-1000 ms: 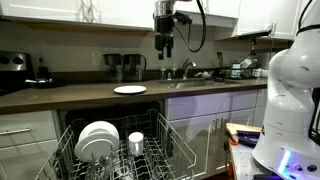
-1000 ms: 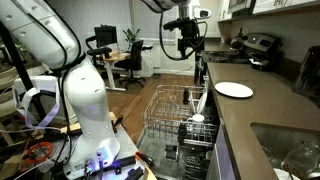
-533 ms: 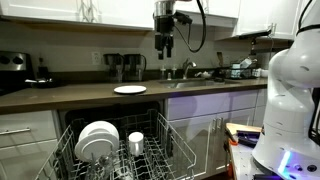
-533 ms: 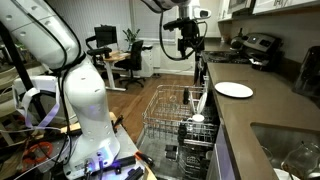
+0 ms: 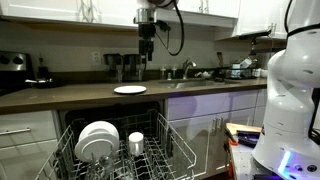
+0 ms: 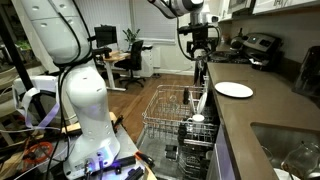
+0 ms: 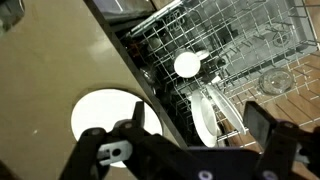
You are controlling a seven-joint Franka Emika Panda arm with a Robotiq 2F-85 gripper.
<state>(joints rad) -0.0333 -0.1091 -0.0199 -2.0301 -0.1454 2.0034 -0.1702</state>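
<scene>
A kitchen: a dark countertop [image 5: 60, 96] runs under white cabinets, and below it a dishwasher rack [image 5: 172, 140] stands pulled out over the open door. Your gripper [image 5: 147, 60] hangs high above the counter's front edge with its jaws spread as wide as they go. It holds nothing and touches nothing. In the wrist view the fingers [image 7: 100, 152] frame part of a white plate, counter edge and rack far below.

The nearest thing beneath you is the white plate [image 5: 130, 90], lying flat and alone on the countertop near its front edge. In the wrist view the white plate [image 7: 108, 115] sits low and to the picture's left, partly hidden by one finger. In an exterior view the gripper [image 6: 199, 70] stands off to the rack side of it. So you are roughly over the plate, not centred on it.

I read this step as the approach, with the descent not yet made. The next move, as I judge it, calls for a small shift towards the plate's rim and then a long, straight drop. A flat plate offers only its edge, so you will likely need to tilt the wrist and get one finger under the rim.

Further out, the rack holds white dishes standing on edge [image 5: 97, 140] and a cup [image 5: 136, 142] beside them, with open wire slots towards its front
</scene>
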